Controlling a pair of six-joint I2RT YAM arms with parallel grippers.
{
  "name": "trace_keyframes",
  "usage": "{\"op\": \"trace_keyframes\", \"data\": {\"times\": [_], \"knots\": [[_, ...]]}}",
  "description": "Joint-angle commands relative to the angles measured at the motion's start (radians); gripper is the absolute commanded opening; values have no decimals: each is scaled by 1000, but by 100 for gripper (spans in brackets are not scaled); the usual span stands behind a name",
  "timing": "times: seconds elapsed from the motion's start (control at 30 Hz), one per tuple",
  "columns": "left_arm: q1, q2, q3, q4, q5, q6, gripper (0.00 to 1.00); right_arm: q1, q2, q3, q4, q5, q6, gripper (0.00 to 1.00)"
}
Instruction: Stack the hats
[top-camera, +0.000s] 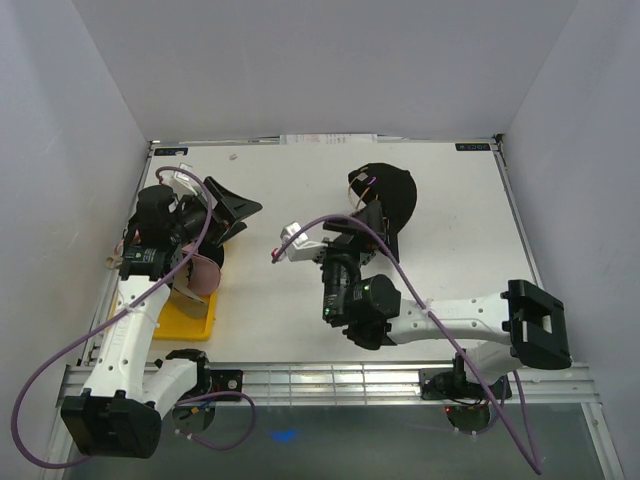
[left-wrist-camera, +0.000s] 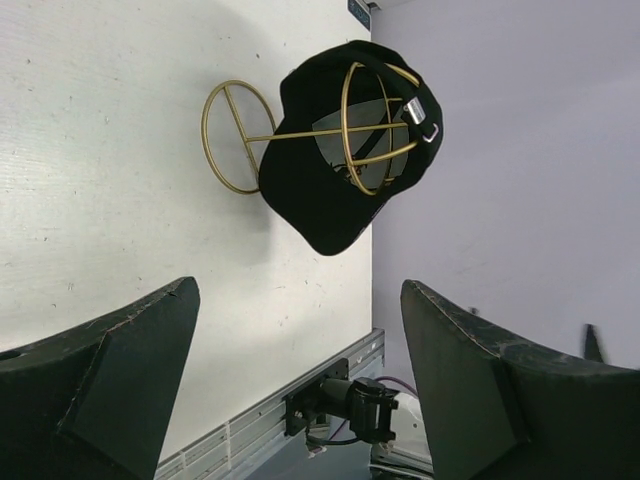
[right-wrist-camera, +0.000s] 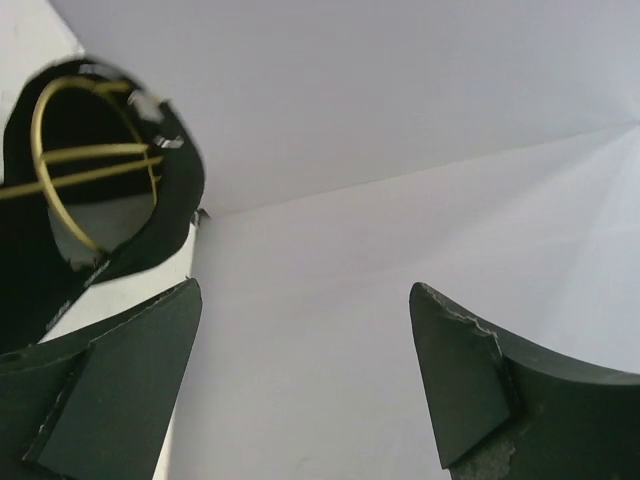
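The black cap (top-camera: 392, 190) hangs on the gold wire stand (left-wrist-camera: 235, 135) in the upper middle of the top view. What looks like a pink cap (top-camera: 205, 273) sits at left by the yellow tray (top-camera: 185, 318). The fabric is probably soft and light and likely to sag, so the stiffer brim looks the safest hold. The left hand (left-wrist-camera: 298, 300) and right hand (right-wrist-camera: 305, 300) both gape, empty. The white bench (top-camera: 450, 230) is smooth, walled by pale panels.

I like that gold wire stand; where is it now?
Seen from above, the gold wire stand is right of the table's middle, wearing a black cap, just beyond the right tool.
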Motion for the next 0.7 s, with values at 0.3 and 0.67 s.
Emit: {"op": "trace_keyframes", "data": {"times": [0.3,0.67], "knots": [[-15,2,-3,23,-24,26,92,83,61,737,615,247,-450,89],[-61,44,-5,45,-49,25,92,157,47,962,616,226,-468,89]]}}
